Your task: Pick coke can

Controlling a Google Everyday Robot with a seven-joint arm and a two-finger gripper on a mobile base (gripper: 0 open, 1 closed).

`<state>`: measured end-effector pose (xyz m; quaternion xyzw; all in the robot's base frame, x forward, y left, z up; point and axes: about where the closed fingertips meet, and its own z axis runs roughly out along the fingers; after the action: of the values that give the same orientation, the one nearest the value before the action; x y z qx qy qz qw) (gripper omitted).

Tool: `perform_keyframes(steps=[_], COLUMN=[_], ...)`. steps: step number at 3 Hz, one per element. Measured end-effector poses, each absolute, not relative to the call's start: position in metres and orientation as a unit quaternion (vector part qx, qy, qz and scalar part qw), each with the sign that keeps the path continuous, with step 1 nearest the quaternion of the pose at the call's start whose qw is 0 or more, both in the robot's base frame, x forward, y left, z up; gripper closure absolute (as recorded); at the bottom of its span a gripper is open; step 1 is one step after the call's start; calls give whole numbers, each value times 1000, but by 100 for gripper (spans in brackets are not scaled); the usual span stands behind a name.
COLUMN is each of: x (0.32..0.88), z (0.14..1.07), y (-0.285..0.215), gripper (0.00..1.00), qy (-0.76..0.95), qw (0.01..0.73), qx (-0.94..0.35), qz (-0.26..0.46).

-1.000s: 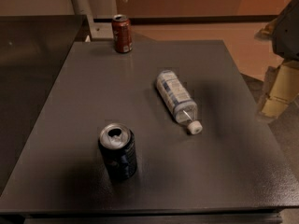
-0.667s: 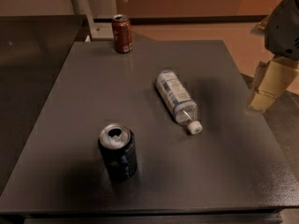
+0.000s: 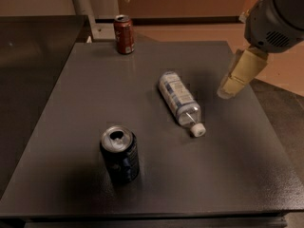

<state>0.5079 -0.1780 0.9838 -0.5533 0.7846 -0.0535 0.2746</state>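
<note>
Over the right side of the dark table (image 3: 71, 103) hangs the gripper (image 3: 228, 90), cream-coloured under its grey arm housing. A second ago it sat further right, off the edge; it has since come leftward, nearer the lying water bottle (image 3: 179, 99). It is wide open, and it holds nothing. At the far edge, well apart from it, the coke can (image 3: 124, 34) stands upright, unmoved. The dark can (image 3: 119, 153) near the front has not shifted either, nor has the bottle.
</note>
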Motion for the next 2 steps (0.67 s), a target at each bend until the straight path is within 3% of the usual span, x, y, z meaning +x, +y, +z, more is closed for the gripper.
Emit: perform_keyframes(steps=[2], x=[577], z=[990], y=[-157], gripper=[0], qy=[798], qw=[341], qx=[-495], qz=[-45])
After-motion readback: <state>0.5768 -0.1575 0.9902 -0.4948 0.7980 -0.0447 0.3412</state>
